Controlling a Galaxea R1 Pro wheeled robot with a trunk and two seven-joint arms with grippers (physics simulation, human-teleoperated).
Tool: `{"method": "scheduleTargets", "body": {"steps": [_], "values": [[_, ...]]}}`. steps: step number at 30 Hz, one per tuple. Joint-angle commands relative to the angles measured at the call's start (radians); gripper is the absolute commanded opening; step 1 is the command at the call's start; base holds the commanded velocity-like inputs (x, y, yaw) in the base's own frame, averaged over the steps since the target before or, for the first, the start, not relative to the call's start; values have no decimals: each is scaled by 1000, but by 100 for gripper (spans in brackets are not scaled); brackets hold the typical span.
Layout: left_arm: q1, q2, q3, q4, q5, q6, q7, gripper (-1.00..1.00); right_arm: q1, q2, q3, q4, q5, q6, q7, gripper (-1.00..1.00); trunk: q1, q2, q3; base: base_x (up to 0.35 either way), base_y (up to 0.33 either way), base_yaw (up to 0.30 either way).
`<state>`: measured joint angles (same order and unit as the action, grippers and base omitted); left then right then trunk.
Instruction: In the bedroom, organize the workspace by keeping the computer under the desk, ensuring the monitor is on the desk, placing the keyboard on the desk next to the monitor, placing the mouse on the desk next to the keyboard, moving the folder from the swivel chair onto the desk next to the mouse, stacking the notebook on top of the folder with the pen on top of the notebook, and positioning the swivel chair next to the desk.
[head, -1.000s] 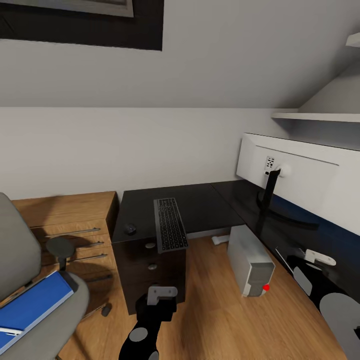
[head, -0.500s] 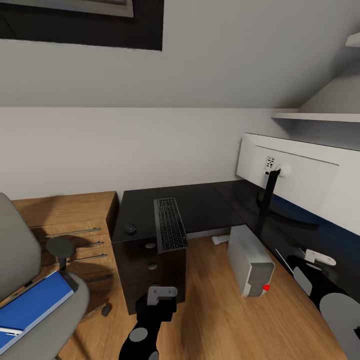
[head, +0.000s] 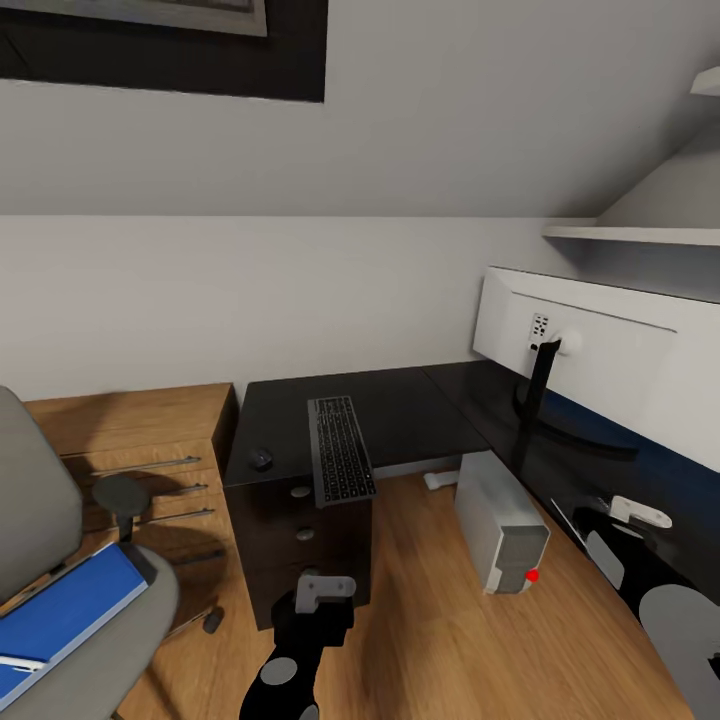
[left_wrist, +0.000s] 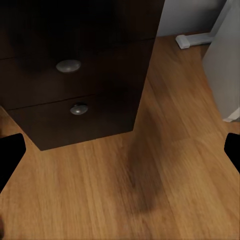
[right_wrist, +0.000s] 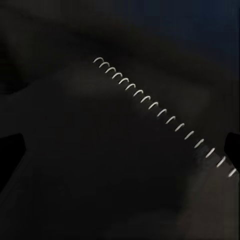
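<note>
R claw (head: 640, 513) rose slightly; both claws spread open, L claw (head: 324, 588) empty; keyboard (head: 341, 448) lettering unreadable.

The left gripper (head: 323, 592) has stayed near the front of the desk (head: 390, 400), its white jaw block still sitting in the same place in the head view against the bottom drawer. The right gripper (head: 640, 513) has lifted a touch over the dark desktop. This is the 1 change.
</note>
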<state>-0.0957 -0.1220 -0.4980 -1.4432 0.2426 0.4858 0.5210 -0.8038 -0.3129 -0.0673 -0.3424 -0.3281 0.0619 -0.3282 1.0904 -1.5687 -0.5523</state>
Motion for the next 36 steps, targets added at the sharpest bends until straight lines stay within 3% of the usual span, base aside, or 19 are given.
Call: {"method": "scheduleTargets", "body": {"steps": [1,15,36], "values": [[-1,0,-2,0,10,2,10,100,0,0,0,-11,-5,6,-4,100,-4,7,2,0,0,0],[-1,0,-2,3,10,2,11,100,0,1,0,-44,-5,4,-4,100,-58,105,46,0,0,0],[-1,1,-1,4,10,2,11,100,0,3,0,-45,-6,6,-2,100,-58,105,46,0,-1,0]]}}
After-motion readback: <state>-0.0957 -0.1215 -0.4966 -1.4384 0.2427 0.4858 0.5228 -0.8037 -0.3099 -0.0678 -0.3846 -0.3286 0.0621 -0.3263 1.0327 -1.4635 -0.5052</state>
